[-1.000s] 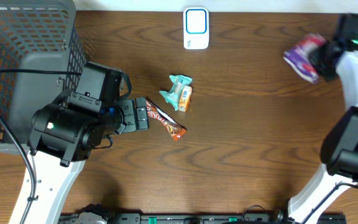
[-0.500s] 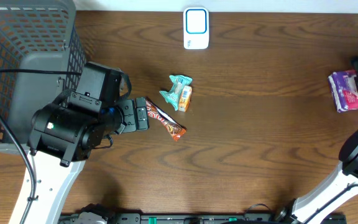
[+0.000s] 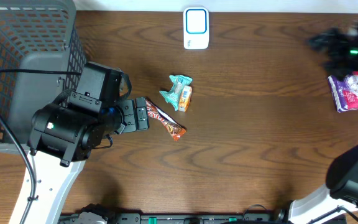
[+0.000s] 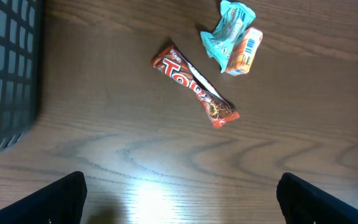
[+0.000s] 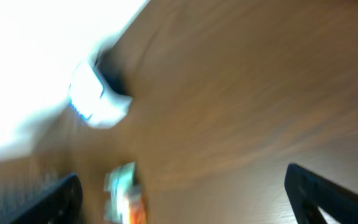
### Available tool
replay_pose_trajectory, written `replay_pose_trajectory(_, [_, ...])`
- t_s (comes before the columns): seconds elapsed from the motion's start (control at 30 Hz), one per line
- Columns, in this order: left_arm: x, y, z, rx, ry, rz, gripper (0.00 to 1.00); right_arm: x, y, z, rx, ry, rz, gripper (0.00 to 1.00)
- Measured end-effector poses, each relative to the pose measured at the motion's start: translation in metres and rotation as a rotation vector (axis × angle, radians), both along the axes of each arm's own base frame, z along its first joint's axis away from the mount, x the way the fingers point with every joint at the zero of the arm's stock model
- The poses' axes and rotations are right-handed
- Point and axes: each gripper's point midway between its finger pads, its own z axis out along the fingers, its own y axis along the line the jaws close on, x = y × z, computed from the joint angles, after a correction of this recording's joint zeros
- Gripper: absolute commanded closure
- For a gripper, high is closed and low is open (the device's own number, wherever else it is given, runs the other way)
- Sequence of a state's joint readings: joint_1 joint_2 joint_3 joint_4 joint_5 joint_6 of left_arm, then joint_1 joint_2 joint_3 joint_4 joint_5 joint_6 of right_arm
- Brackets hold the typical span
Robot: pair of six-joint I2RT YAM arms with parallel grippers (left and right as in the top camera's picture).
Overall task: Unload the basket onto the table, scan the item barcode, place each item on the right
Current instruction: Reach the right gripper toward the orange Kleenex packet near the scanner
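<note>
The purple packet point(image 3: 352, 91) lies loose at the right edge of the surface. The blurry right claw point(image 3: 337, 43) is near it, toward the far edge, spread wide and empty. The left claw point(image 3: 140, 114) is wide too, touching nothing, by the red candy bar point(image 3: 165, 121).

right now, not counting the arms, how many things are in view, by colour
red bar: 1
teal packet: 1
orange packet: 1
purple pack: 1
white scanner: 1
grey basket: 1
total: 6
</note>
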State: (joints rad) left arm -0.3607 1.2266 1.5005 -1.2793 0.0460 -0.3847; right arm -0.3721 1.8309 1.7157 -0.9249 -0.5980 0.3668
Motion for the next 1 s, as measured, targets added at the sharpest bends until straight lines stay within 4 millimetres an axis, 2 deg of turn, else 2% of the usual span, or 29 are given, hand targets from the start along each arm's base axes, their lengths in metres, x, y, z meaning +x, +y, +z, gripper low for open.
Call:
replay_pose_trajectory(0.07, [0.000, 0.000, 0.000, 0.000, 0.000, 0.000, 0.02, -0.006, 0.049, -0.003, -0.007, 0.011, 0.162, 0.05])
replay_pose_trajectory(0.1, [0.000, 0.000, 0.000, 0.000, 0.000, 0.000, 0.02, -0.010, 0.080, -0.011, -0.017, 0.032, 0.259, 0.06])
replay_pose_trajectory(0.2, [0.000, 0.000, 0.000, 0.000, 0.000, 0.000, 0.02, -0.019, 0.134, -0.031, -0.040, 0.084, 0.403, 0.06])
replay_pose_trajectory(0.27, [0.000, 0.000, 0.000, 0.000, 0.001, 0.000, 0.02, -0.025, 0.170, -0.048, -0.057, 0.123, 0.487, 0.10])
replay_pose_trajectory(0.3, [0.000, 0.000, 0.000, 0.000, 0.001, 0.000, 0.02, -0.028, 0.188, -0.057, -0.063, 0.139, 0.524, 0.21])
replay_pose_trajectory(0.33, [0.000, 0.000, 0.000, 0.000, 0.000, 0.000, 0.02, -0.030, 0.204, -0.065, -0.069, 0.148, 0.556, 0.26])
replay_pose_trajectory(0.47, [0.000, 0.000, 0.000, 0.000, 0.000, 0.000, 0.02, -0.030, 0.263, -0.091, -0.090, 0.143, 0.650, 0.36])
replay_pose_trajectory(0.53, [0.000, 0.000, 0.000, 0.000, 0.000, 0.000, 0.02, -0.030, 0.287, -0.103, -0.099, 0.152, 0.655, 0.37])
replay_pose_trajectory(0.67, [0.000, 0.000, 0.000, 0.000, 0.000, 0.000, 0.02, -0.033, 0.323, -0.129, -0.113, 0.191, 0.629, 0.32])
replay_pose_trajectory(0.8, [0.000, 0.000, 0.000, 0.000, 0.000, 0.000, 0.02, -0.035, 0.340, -0.151, -0.136, 0.220, 0.617, 0.36])
replay_pose_trajectory(0.87, [0.000, 0.000, 0.000, 0.000, 0.000, 0.000, 0.02, -0.039, 0.338, -0.164, -0.175, 0.253, 0.604, 0.36])
replay_pose_trajectory(1.0, [0.000, 0.000, 0.000, 0.000, 0.000, 0.000, 0.02, -0.051, 0.314, -0.185, -0.314, 0.352, 0.546, 0.36])
